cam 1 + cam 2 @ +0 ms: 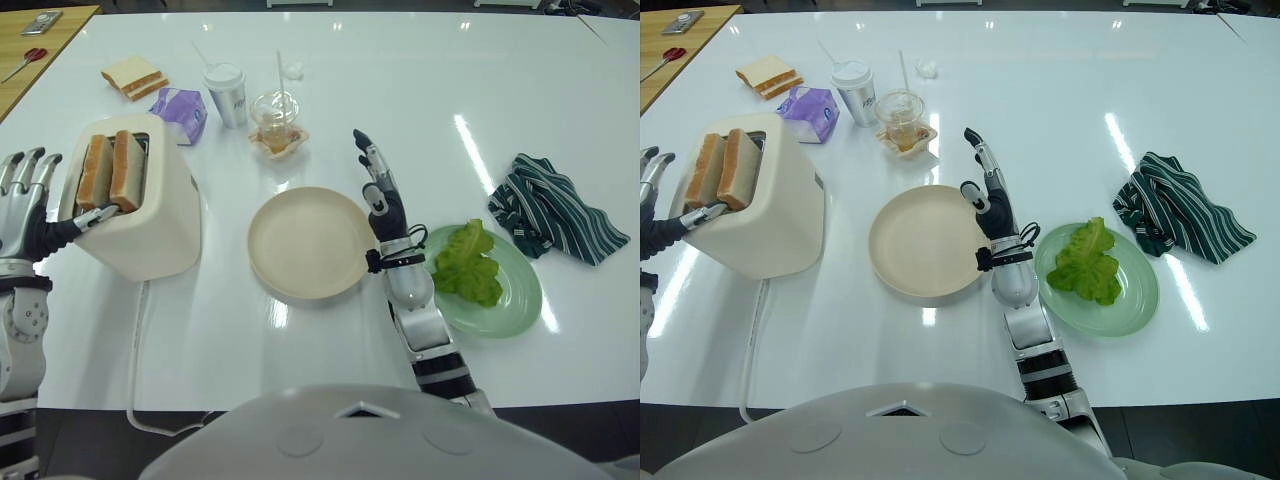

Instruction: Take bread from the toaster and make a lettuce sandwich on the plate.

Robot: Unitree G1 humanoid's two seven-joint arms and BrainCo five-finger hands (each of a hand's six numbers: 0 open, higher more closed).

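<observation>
Currently the bread point(110, 172) stands in the toaster point(140, 215), 9 o'clock of the plate point(305, 243). Our left hand point(22, 205), fingers spread beside it, seems placed for pickup. Our right hand point(383, 200), fingers straight and empty, flanks the lettuce point(468, 262) at 3 o'clock.

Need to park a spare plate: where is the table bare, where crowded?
Bare: the wide table stretch beyond the beige plate and green plate, left of the striped cloth; also the near strip before the beige plate. Crowded: far left, around loose bread, tissue pack, paper cup and plastic cup; the right robot hand fills the gap between plates.
</observation>
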